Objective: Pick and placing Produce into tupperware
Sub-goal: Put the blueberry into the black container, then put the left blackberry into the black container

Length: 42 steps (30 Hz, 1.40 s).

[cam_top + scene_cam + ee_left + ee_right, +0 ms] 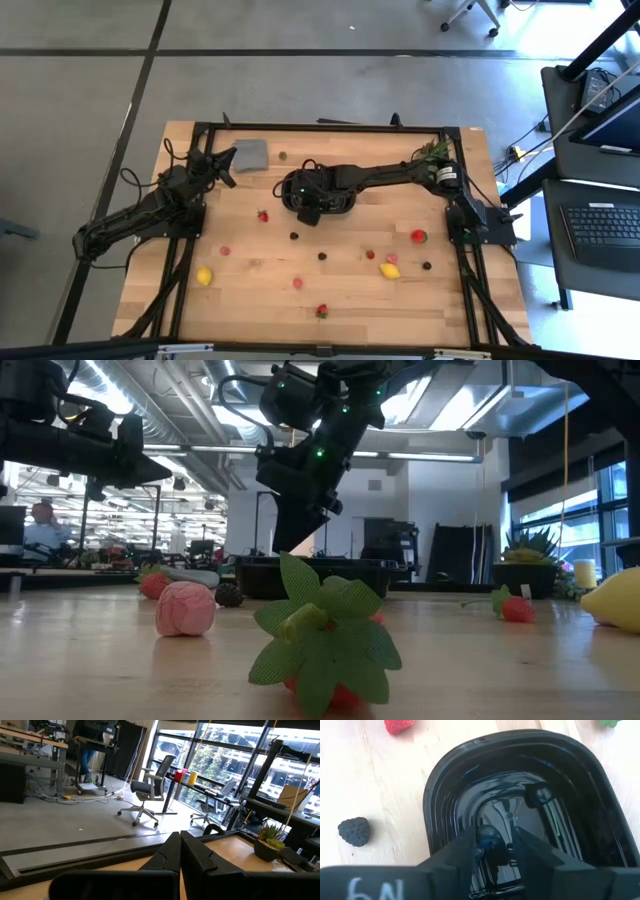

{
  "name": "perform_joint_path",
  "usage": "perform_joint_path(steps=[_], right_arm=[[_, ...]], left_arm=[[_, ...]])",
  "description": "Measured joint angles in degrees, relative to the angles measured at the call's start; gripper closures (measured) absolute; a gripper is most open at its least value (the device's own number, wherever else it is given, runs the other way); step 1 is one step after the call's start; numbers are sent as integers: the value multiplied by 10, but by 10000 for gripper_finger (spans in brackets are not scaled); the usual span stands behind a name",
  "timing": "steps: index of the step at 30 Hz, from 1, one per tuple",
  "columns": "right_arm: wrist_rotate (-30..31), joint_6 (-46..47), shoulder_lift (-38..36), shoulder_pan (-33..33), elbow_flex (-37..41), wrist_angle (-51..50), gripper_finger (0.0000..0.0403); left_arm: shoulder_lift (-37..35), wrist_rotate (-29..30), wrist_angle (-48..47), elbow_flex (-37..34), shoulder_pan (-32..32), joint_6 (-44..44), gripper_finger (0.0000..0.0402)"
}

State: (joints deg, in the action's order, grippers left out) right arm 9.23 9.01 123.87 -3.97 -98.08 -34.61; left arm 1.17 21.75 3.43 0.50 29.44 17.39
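The right gripper (493, 842) is hanging just above the black tray (440, 785), its fingers narrowly parted over 1 dark berry (489, 836) — the left gripper (180, 851) is waiting pinched together by the table's far edge.

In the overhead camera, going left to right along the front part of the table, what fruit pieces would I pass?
Yellow lemon-shaped toy → pink berry piece → red strawberry-like toy → second yellow lemon-shaped toy → dark berry piece.
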Motion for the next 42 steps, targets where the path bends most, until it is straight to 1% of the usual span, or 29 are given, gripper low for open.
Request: perform_joint_path(steps=[6,11,15,20,31,32,33,36,37,39,40,42], right_arm=[[0,2,0,0,0,0,220],[2,15,0,0,0,-1,199],[2,16,0,0,0,-2,193],[3,42,0,0,0,-4,192],[2,45,-1,4,0,-4,192],[-3,47,-1,5,-1,-4,192],[-21,46,-1,5,-7,-11,192],[-110,18,-8,11,-44,-55,192],[-131,12,-9,17,-60,-68,192],[-152,-6,-10,33,-87,-109,192],[-154,-17,-10,43,-96,-128,192],[-153,-26,-10,62,-105,-132,192]], left_arm=[[0,0,0,0,0,0,401],[0,0,0,0,0,0,401],[0,0,0,0,0,0,401],[0,0,0,0,0,0,401],[0,0,0,0,0,0,401],[0,0,0,0,0,0,401],[0,0,0,0,0,0,401],[0,0,0,0,0,0,401],[0,0,0,0,0,0,401],[0,0,0,0,0,0,401],[0,0,0,0,0,0,401],[0,0,0,0,0,0,401]])
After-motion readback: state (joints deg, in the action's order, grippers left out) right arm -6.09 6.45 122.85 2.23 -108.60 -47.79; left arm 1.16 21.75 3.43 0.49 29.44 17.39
